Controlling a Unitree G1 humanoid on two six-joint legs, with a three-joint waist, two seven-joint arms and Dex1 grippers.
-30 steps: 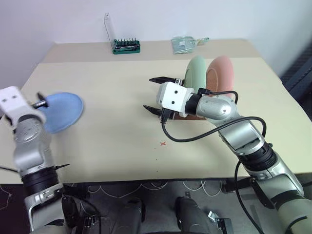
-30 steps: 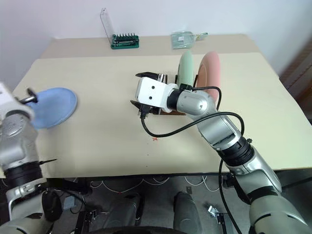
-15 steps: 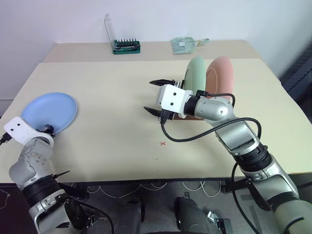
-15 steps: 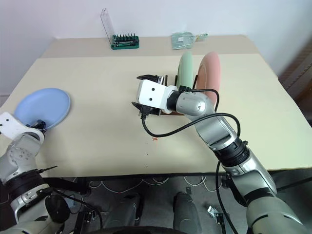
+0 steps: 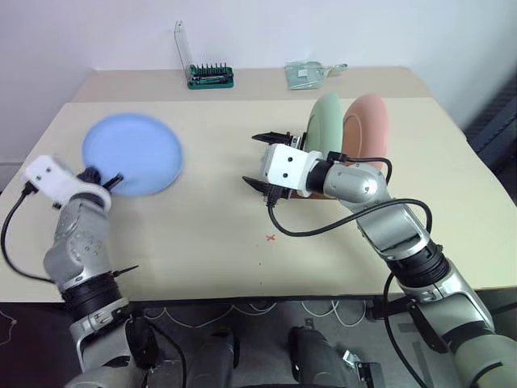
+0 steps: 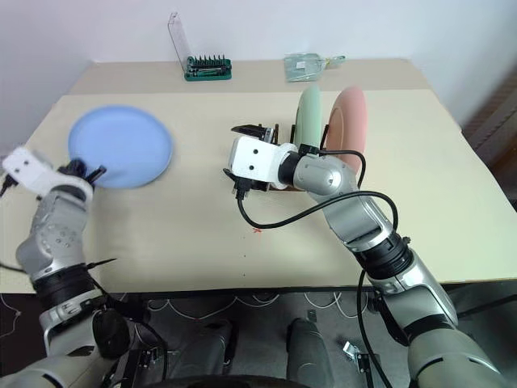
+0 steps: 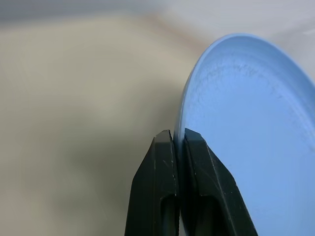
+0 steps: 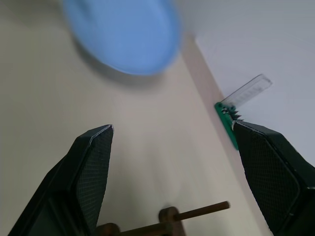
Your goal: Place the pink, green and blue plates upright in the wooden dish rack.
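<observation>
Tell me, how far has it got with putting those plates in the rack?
Two are done: the green plate and the pink plate stand upright in the wooden rack. In hand: the left gripper is shut on the blue plate's rim. Left to do: stand it in the rack, where the open right gripper hovers.

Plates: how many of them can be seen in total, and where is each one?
3. The green plate and the pink plate stand upright side by side in the wooden dish rack. The blue plate is gripped at its rim by the left gripper.
</observation>
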